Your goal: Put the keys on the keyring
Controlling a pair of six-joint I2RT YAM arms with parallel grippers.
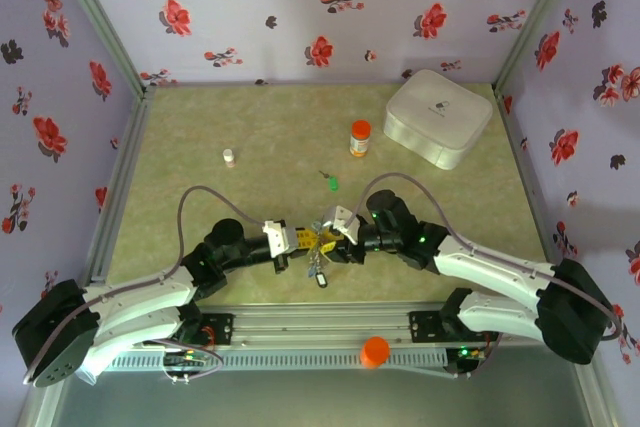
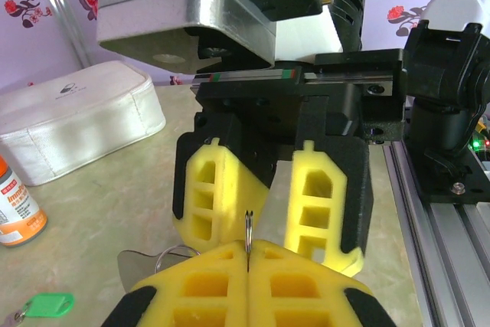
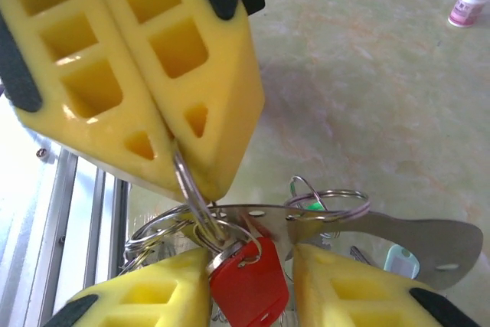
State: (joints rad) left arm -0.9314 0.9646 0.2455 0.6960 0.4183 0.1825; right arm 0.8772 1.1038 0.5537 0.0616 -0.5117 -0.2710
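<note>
The left gripper (image 3: 182, 174) has its yellow, honeycomb-moulded plastic fingers pressed flat together. They pinch the thin grey wire of the keyring (image 3: 195, 208), which hangs as a narrow loop straight below the tips. Facing it tip to tip, the right gripper (image 3: 251, 266) has matching yellow fingers that stand spread. The red-tagged key (image 3: 249, 285), in glossy plastic, hangs in the gap between them; whether either finger touches it I cannot tell. Bright split rings (image 3: 360, 206) cluster just under the left gripper's tips. Beside them is a flat brushed-steel plate (image 3: 413, 243) with rounded ends and small holes, reaching out past the right gripper's finger. A teal tag (image 3: 398, 259) peeps from beneath the plate.

Beyond both grippers, apart from them, the green-tagged key (image 1: 330, 183) lies on the mottled green table (image 1: 200, 127). Further beyond stands an orange-capped bottle (image 1: 360, 137) whose label print is too cropped to read, and a white rounded case (image 1: 438, 117) with a small grey logo, also unreadable. The white vial (image 3: 468, 1) carries a blurred pinkish label
</note>
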